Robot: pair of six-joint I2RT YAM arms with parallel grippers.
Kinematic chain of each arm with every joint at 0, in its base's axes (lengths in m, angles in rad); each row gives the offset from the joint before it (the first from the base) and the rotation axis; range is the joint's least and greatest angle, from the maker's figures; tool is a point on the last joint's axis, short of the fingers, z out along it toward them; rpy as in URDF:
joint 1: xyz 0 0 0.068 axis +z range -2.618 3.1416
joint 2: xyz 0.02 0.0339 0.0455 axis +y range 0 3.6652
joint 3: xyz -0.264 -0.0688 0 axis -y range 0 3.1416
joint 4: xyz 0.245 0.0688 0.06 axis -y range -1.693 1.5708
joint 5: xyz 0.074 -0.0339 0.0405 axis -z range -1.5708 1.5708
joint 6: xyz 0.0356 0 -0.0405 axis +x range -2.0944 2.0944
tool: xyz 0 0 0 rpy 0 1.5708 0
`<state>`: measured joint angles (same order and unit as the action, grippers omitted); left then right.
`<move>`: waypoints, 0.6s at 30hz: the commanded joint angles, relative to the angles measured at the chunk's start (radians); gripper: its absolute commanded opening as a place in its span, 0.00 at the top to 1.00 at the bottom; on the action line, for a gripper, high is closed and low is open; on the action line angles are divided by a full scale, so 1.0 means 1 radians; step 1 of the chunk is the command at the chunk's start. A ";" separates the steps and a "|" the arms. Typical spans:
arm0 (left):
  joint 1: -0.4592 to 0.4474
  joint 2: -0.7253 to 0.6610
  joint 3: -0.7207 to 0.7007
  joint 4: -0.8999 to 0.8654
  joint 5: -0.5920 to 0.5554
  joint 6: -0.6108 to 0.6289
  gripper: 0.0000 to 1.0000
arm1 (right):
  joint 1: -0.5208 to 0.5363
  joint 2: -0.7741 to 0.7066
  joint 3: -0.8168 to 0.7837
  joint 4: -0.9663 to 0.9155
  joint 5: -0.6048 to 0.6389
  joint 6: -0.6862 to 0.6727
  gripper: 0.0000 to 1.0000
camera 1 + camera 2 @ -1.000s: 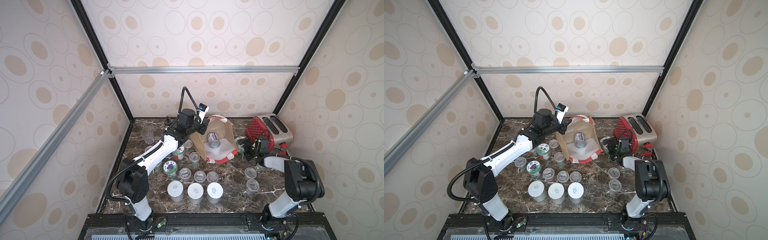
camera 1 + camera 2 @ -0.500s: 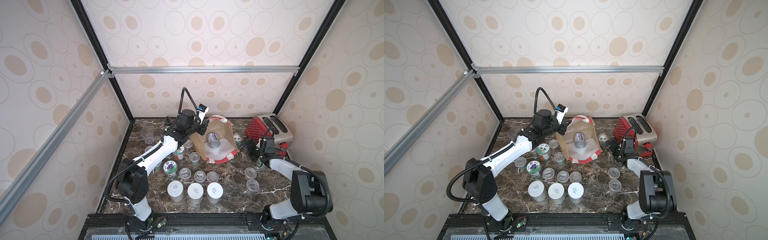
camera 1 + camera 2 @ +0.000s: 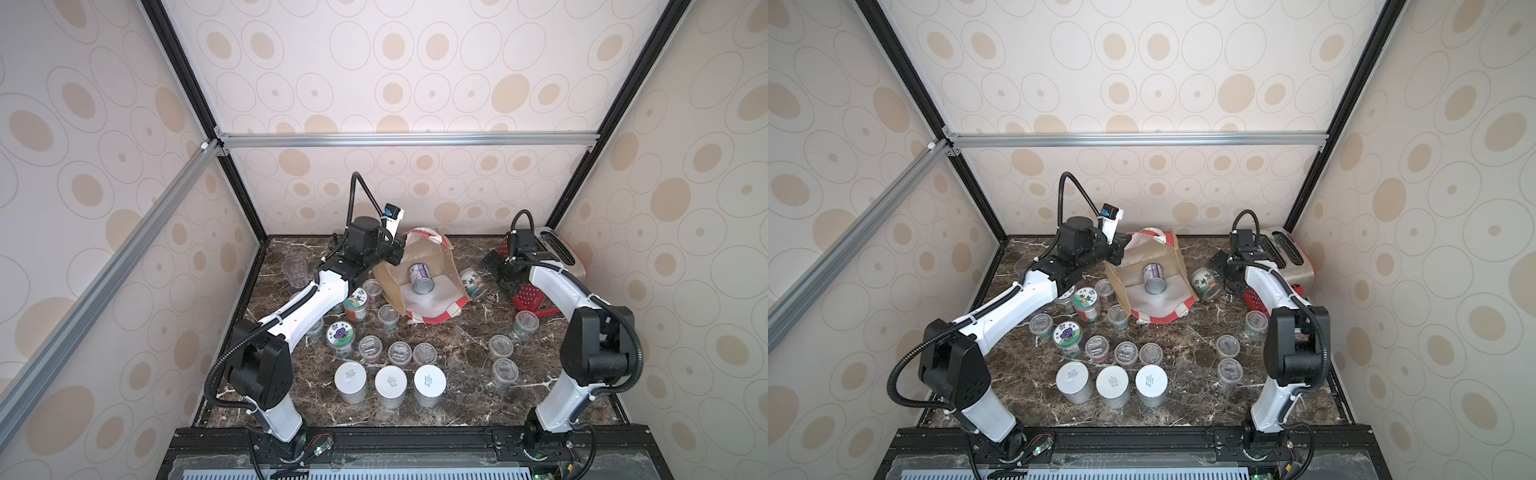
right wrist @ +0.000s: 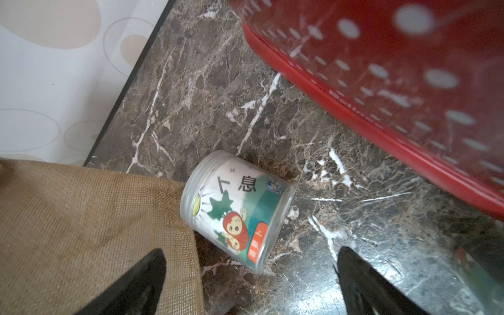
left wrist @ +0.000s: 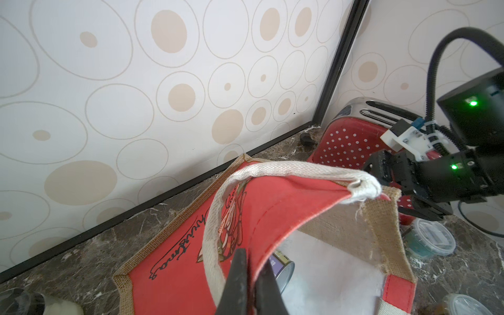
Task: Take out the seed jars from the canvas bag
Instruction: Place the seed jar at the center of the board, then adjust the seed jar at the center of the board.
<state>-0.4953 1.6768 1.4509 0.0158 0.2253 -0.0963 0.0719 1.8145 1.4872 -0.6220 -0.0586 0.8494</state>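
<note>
**1. Change.** Against the views of a second ago, the right gripper (image 3: pixel 500 274) no longer sits at the right wall of the canvas bag (image 3: pixel 387 287). It now stands nearer the toaster (image 3: pixel 555 249), right of centre in both top views. A picture-labelled jar (image 3: pixel 473 283) is now exposed, lying on its side on the table (image 3: pixel 457 332) just right of the bag. The left gripper (image 3: pixel 395 254) has shifted slightly to the left.

**2. Pincer state.** The right jaws stand wide apart and carry nothing. The left jaws are together, clamped on the bag's red rim beside the white handle (image 5: pixel 272 170), and they hold the mouth lifted.

**3. Meaning for the task.** We judge the picture-labelled jar to be out of the bag, though not set upright. One purple-labelled jar (image 3: pixel 419 279) remains inside, on its side on the white lining. The others stand on the table at lower centre, among them three white-lidded jars (image 3: pixel 390 382). We judge the task close to done, with one extraction left.

**4. View differences.**
- The right wrist view shows the released jar (image 4: pixel 237 207) resting against the tan weave. The fingers (image 4: pixel 141 275) stand to either side and short of it, clear of contact. The top views do not resolve this.
- The left wrist view shows the fingers (image 5: pixel 240 281) pinching the fabric, which the wrist hides in the top views. It shows only part of the remaining jar (image 5: pixel 285 268).
- Only the top views show the full spread of jars.
</note>
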 commanded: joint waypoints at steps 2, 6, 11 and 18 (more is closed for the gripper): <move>0.030 -0.036 -0.020 0.032 0.023 -0.028 1.00 | 0.055 0.101 0.148 -0.275 0.060 0.034 0.00; 0.037 -0.048 -0.040 0.048 0.041 -0.035 1.00 | 0.080 0.179 0.247 -0.336 0.079 0.064 0.00; 0.044 -0.052 -0.046 0.052 0.055 -0.033 1.00 | 0.102 0.240 0.319 -0.348 0.073 0.088 0.00; 0.052 -0.056 -0.058 0.062 0.068 -0.035 1.00 | 0.109 0.348 0.469 -0.462 0.112 0.126 0.00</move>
<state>-0.4591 1.6585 1.3952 0.0601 0.2840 -0.1207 0.1726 2.1193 1.8954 -0.9817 0.0128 0.9390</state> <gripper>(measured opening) 0.067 0.997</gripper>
